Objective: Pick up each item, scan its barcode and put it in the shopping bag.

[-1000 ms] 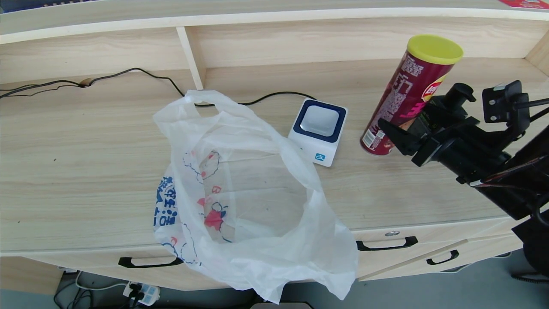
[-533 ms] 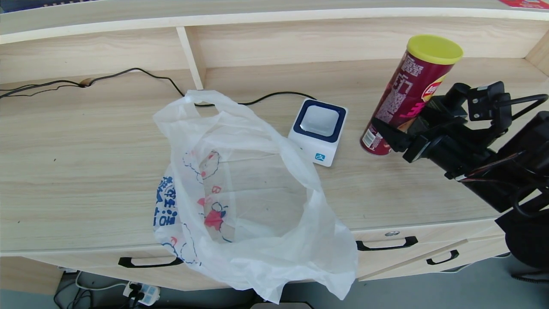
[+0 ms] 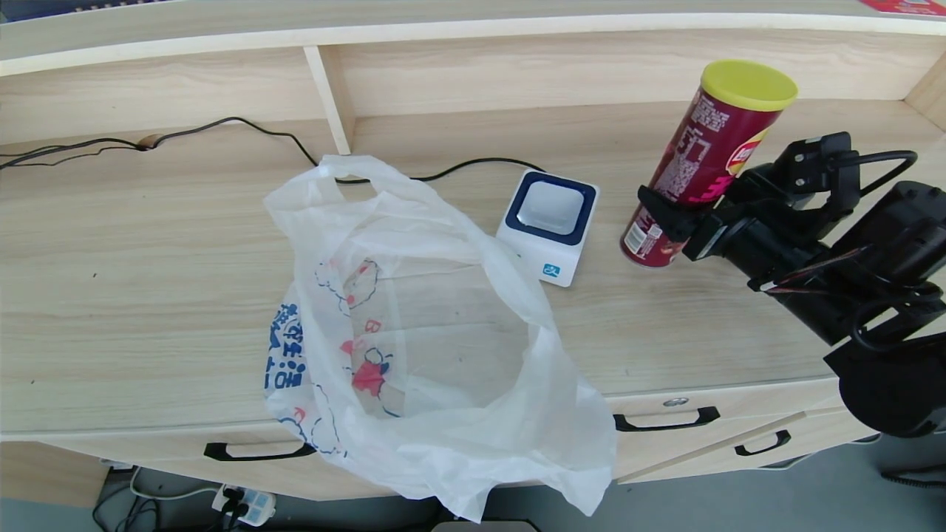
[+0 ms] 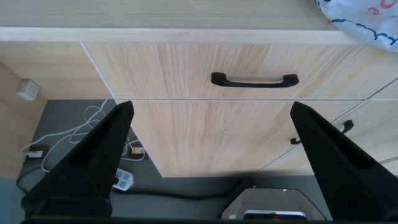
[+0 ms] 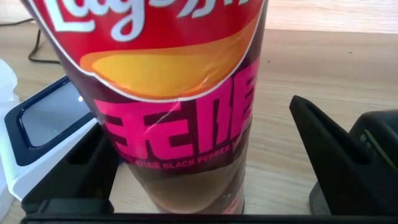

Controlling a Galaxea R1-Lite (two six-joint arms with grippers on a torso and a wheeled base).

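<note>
A tall dark-red crisp tube [image 3: 706, 148] with a yellow plastic lid stands on the pale wooden counter [image 3: 148, 281] between the right gripper's [image 5: 196, 124] spread fingers, which flank its lower half, one visibly clear of it. The left gripper [image 4: 211, 109] gapes wide, empty.

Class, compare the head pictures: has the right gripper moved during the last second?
Yes. The right gripper has slid forward and leftward, toward the scanner, closing in around the chip can, which stands unmoved on the counter.
</note>
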